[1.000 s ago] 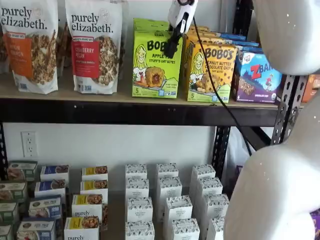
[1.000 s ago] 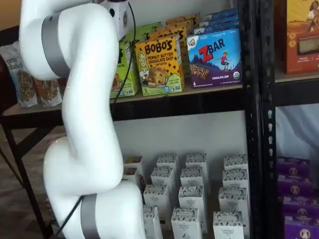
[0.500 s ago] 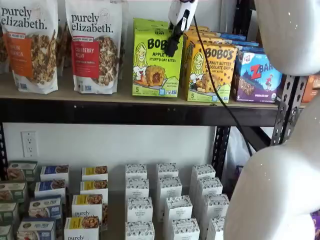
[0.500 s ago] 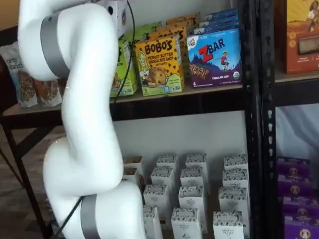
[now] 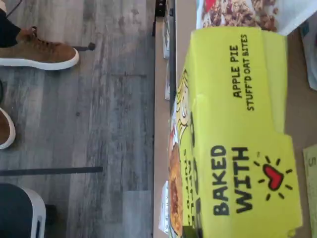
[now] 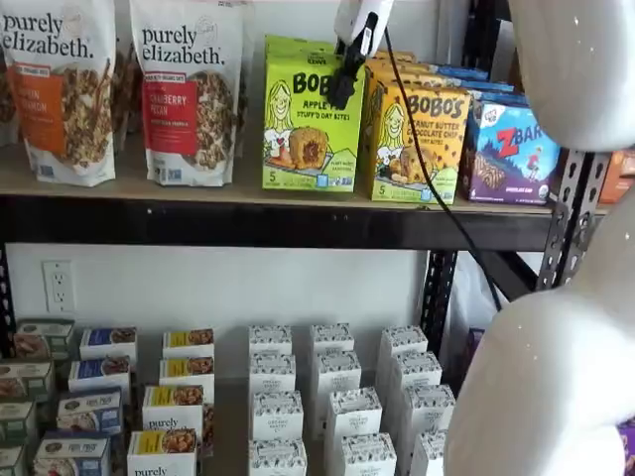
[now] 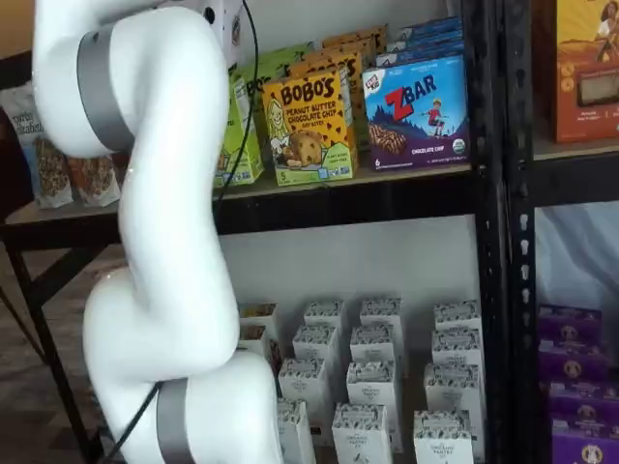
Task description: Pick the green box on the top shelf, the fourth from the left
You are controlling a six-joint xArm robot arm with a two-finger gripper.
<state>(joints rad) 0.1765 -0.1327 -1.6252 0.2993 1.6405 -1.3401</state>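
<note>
The green box (image 6: 306,124) reads "BOBO'S Apple Pie" and sits at the front of the top shelf (image 6: 198,216), ahead of a second green carton. My gripper (image 6: 343,87) comes down from above, with its black fingers shut on the box's upper right edge. In the wrist view the green box (image 5: 237,134) fills much of the right half of the frame right under the camera, showing "BAKED WITH" on its lid. In a shelf view the green box (image 7: 239,135) is half hidden behind my white arm, and the fingers are hidden there too.
Two granola bags (image 6: 189,89) stand left of the green box. An orange-yellow Bobo's box (image 6: 417,144) stands close on its right, then a ZBar box (image 6: 511,149). White cartons (image 6: 337,397) fill the lower shelf. A brown shoe (image 5: 39,49) stands on the wooden floor.
The green box has risen slightly and come a little forward and to the right with the gripper still on it. The neighbouring boxes have not moved.
</note>
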